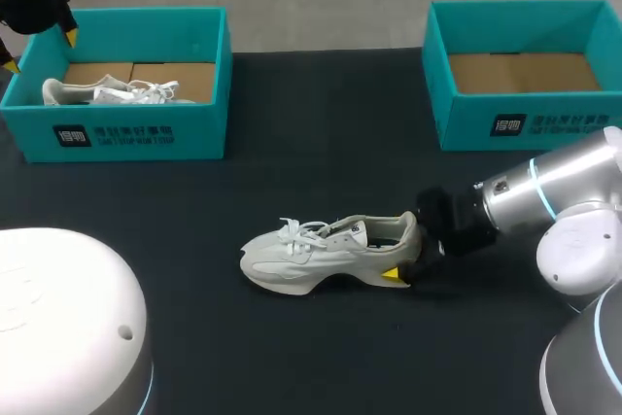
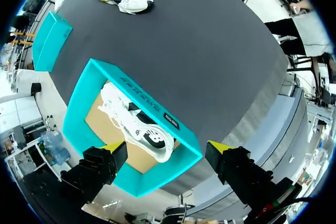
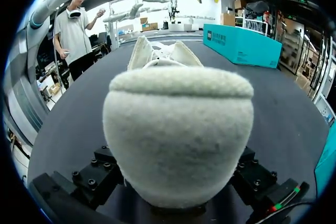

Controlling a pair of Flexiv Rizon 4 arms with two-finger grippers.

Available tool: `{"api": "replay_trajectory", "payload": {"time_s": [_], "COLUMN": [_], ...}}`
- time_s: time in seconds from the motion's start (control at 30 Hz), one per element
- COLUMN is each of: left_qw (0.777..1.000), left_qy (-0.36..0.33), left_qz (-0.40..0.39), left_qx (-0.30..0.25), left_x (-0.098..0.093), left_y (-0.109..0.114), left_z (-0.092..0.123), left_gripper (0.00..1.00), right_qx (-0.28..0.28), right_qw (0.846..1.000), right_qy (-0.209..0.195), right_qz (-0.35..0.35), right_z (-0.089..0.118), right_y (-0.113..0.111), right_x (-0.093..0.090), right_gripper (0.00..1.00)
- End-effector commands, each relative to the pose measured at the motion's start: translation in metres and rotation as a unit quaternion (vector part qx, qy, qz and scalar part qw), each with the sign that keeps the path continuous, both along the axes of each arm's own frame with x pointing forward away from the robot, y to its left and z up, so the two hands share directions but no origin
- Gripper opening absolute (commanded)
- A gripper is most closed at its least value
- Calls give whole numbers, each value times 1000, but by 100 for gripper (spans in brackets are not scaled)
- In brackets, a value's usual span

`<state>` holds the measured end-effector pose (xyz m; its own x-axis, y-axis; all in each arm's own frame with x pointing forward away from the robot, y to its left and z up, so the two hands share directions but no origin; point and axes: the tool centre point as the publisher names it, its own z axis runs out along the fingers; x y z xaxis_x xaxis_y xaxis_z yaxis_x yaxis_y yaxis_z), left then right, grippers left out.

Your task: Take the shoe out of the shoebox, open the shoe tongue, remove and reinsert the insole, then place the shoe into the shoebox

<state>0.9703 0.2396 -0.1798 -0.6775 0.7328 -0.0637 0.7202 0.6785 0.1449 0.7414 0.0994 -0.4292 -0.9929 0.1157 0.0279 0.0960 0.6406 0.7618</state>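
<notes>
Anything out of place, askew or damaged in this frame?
Nothing stands out. The shoe stands upright on the table, its heel in the right gripper. The second shoe sits inside the left box. The right box is empty. Both boxes look intact.

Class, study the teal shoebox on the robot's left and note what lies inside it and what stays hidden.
Inside the shoebox a white shoe lies on its brown cardboard floor. The floor directly beneath the shoe is covered and cannot be seen.

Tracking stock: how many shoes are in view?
2: one pale laced sneaker on the black table, heel in the right end effector; one white sneaker inside the left teal cardboard shoebox.
</notes>
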Motion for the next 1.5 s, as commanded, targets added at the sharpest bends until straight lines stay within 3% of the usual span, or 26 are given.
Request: {"api": "replay_trajectory", "payload": {"time_s": [0.03, 0.27, 0.37, 0.47, 0.63, 0.73, 0.77, 0.8, 1.5], "left_qw": [1000, 1000, 997, 989, 961, 928, 906, 902, 902], "left_qy": [-12, -12, -16, -18, 1, 30, 47, 59, 59], "left_qz": [0, 0, 80, 149, 275, 367, 414, 416, 416], "left_qx": [8, 8, 17, -11, -24, -57, -77, -99, -99], "left_x": [-6, -6, -18, -26, -35, -43, -49, -55, -55], "left_y": [-1, -1, -26, -39, -45, -45, -41, -41, -41], "left_z": [0, 0, -2, 2, 1, -3, -8, -12, -12], "left_gripper": [100, 100, 100, 100, 100, 100, 100, 100, 100], "right_qx": [-1, -1, -1, -1, -1, -1, -1, -1, -1], "right_qw": [1000, 1000, 1000, 1000, 1000, 1000, 1000, 1000, 1000], "right_qy": [-1, -1, -1, -1, -1, -1, -1, -1, -1], "right_qz": [-1, -1, -1, -1, -1, -1, -1, -1, -1], "right_z": [-3, -3, -3, -3, -3, -3, -3, -3, -3], "right_y": [2, 2, 2, 2, 2, 2, 2, 2, 2], "right_x": [-1, -1, -1, -1, -1, -1, -1, -1, -1], "right_gripper": [0, 0, 0, 0, 0, 0, 0, 0, 0]}}
